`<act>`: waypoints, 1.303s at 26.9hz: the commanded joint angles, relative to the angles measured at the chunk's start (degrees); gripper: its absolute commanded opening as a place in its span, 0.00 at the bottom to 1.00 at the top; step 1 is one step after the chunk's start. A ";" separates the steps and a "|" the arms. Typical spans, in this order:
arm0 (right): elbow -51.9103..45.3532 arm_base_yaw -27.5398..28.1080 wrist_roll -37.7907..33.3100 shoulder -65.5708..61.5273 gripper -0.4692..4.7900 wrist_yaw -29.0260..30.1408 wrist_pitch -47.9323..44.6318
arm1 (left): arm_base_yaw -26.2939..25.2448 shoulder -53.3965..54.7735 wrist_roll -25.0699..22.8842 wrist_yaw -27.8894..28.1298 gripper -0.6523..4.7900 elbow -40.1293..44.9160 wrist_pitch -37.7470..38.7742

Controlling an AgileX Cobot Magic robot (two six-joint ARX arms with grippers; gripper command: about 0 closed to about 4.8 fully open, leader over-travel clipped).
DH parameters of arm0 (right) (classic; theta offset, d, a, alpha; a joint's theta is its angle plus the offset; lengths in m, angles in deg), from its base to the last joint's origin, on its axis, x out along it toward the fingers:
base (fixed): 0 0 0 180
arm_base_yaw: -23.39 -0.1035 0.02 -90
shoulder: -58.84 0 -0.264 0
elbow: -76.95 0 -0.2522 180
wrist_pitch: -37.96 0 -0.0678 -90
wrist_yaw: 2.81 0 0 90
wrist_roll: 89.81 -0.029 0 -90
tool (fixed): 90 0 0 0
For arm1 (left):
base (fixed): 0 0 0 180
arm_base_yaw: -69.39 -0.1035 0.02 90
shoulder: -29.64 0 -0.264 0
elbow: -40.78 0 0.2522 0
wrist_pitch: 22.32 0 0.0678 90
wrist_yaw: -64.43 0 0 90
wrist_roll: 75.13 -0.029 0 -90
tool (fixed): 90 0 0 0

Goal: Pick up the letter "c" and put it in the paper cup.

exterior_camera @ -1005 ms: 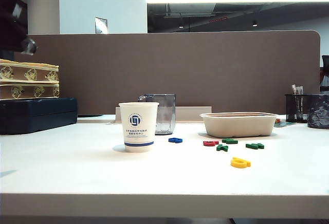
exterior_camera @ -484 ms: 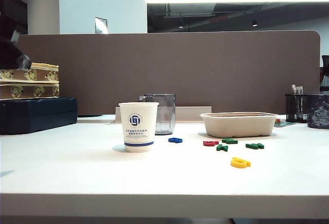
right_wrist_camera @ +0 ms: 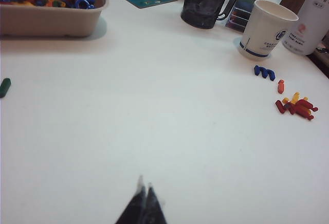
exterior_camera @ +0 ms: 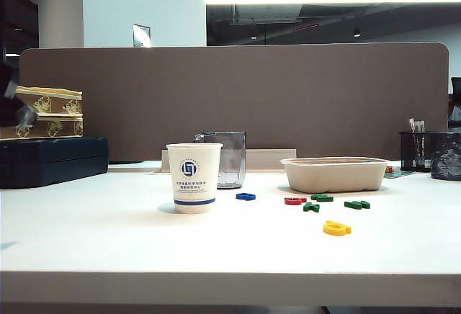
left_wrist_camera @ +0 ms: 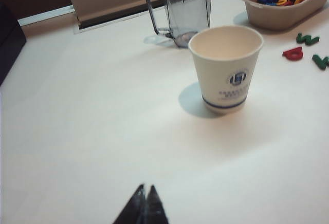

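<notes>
Meanwhile, both pincers hover pinched shut and empty over the bare counter (exterior_camera: 94,242): left pincer (left_wrist_camera: 145,196) near the paper cup (left_wrist_camera: 226,67), right pincer (right_wrist_camera: 144,193) well apart from it; the "c" cannot be picked out.

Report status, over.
Left gripper and right gripper: jaws shut, empty, above table. C lies right of cup, untouched. Blue letter between them.

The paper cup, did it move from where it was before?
No. The paper cup stands in the same spot, in front of the grey plastic cup, as before.
</notes>
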 commanded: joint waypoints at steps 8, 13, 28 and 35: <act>-2.40 -0.11 -0.31 -0.09 0.09 0.09 -2.47 | -0.02 -0.02 0.22 0.70 0.11 1.11 -1.99; -2.40 -0.11 -0.28 -0.09 0.09 0.13 -1.73 | -0.02 -0.02 0.17 1.68 0.11 2.05 -2.62; -2.40 -0.13 -0.28 -0.09 0.09 0.17 -1.73 | 0.04 -0.02 2.89 1.20 0.11 6.08 -2.05; -2.40 -0.11 -0.28 -0.07 0.09 0.17 -1.73 | 0.04 -0.02 2.97 0.59 0.11 6.08 -1.88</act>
